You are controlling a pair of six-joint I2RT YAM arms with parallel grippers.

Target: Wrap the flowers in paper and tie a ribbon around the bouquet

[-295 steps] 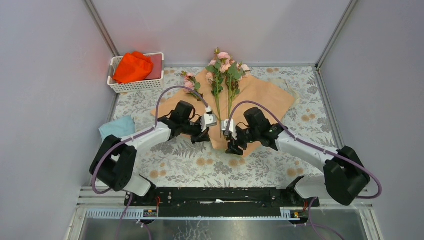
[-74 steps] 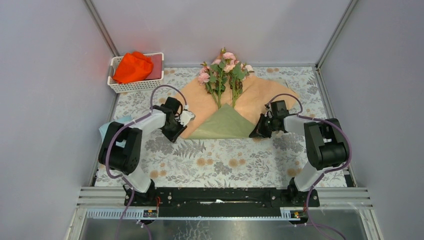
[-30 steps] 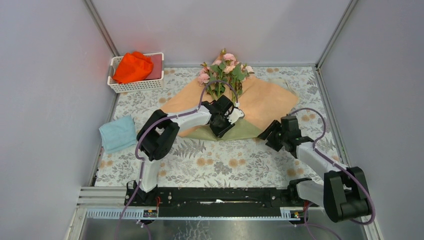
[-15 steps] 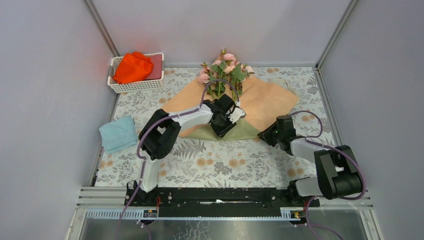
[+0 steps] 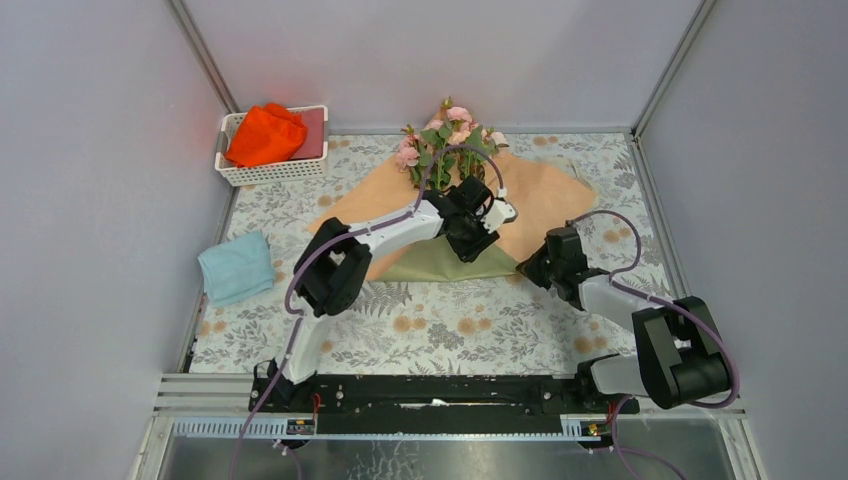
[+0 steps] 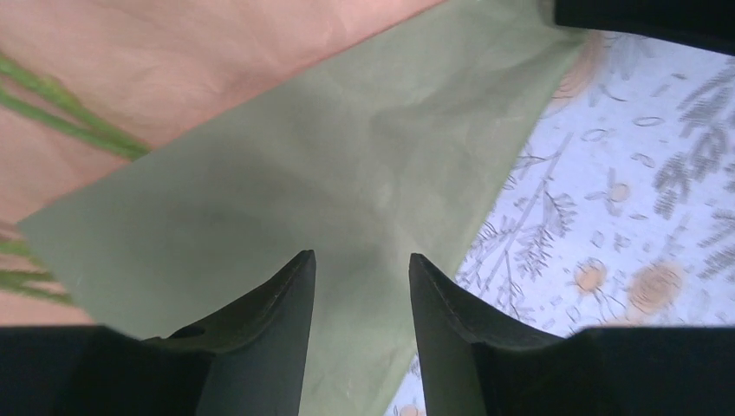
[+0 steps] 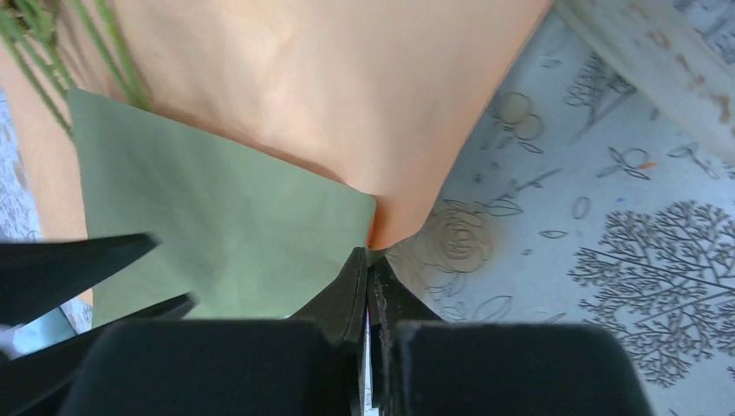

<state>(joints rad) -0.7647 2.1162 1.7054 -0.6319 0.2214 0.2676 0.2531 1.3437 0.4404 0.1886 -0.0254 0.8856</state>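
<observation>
Paper [image 5: 540,200]: flat on the floral tablecloth [image 5: 450,330], peach face up. Near corner is folded over, so a triangle of the olive face shows, the flap [image 5: 440,265].

Flowers [image 5: 450,135]: lying down the middle of the sheet, pink heads past its far edge. Stems [image 6: 87,121] run in under the flap's point.

My left gripper [image 6: 360,260]: hangs over the flap, toward its right side. Fingers spread, nothing between them, olive paper beneath. Cannot tell whether the tips touch it.

My right gripper [image 7: 367,260]: low at the right end of the fold, where olive meets peach. Fingers pressed together, tips right at that corner. Cannot tell whether a sliver of paper is caught between them.

Ribbon [image 7: 650,65]: cream band flat on the tablecloth, near the sheet's right edge, apart from both my grippers.

Far left corner: white basket [image 5: 255,172] holding an orange-red cloth [image 5: 265,135]. Light blue cloth [image 5: 237,268] on the left side of the tablecloth, well apart from the paper.
</observation>
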